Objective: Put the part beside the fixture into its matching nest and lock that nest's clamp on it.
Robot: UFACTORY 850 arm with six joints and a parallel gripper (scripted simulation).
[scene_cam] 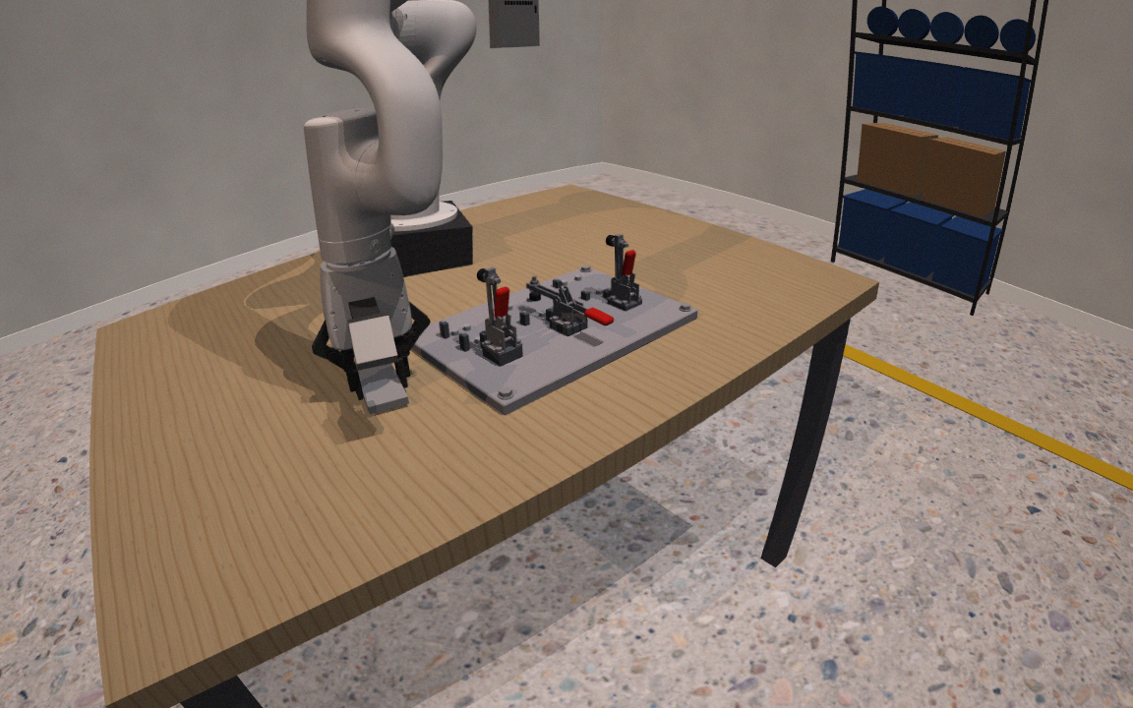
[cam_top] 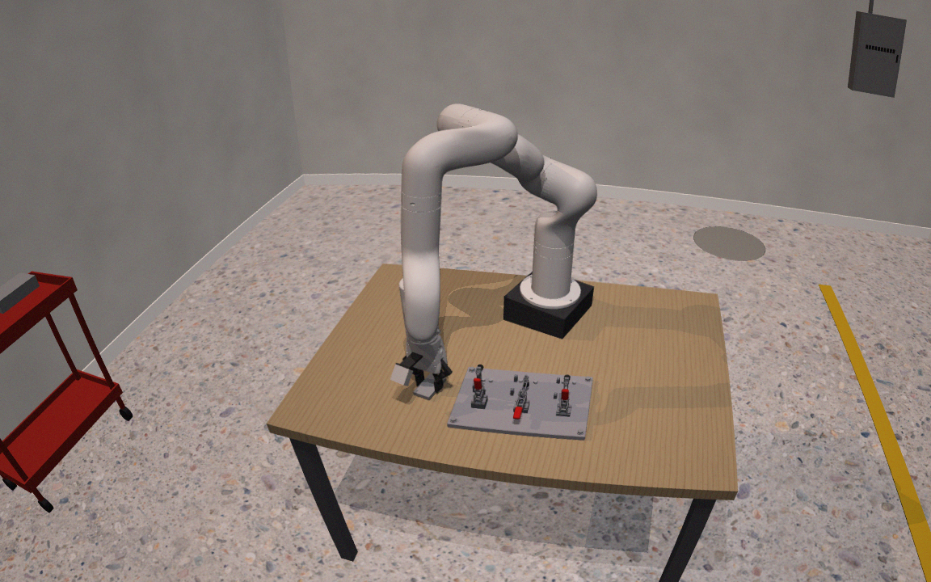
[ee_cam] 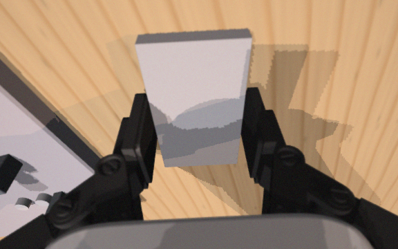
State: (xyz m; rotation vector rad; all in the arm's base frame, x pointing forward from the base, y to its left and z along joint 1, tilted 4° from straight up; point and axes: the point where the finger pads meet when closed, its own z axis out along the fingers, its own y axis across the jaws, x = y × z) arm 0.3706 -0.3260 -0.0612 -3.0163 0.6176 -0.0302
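Part (cam_top: 425,389) (scene_cam: 384,387) (ee_cam: 199,83) hangs just above the tabletop (cam_top: 353,412) (scene_cam: 289,528) (ee_cam: 199,204) beside the fixture plate (cam_top: 483,423) (scene_cam: 535,377) (ee_cam: 40,152), the pincer (cam_top: 430,381) (scene_cam: 381,377) (ee_cam: 197,109) clamped across its long sides. I suspect its free end could droop if the grip slips during lifting; swinging low, it might strike the nearest upright clamp (cam_top: 478,393) (scene_cam: 498,319).
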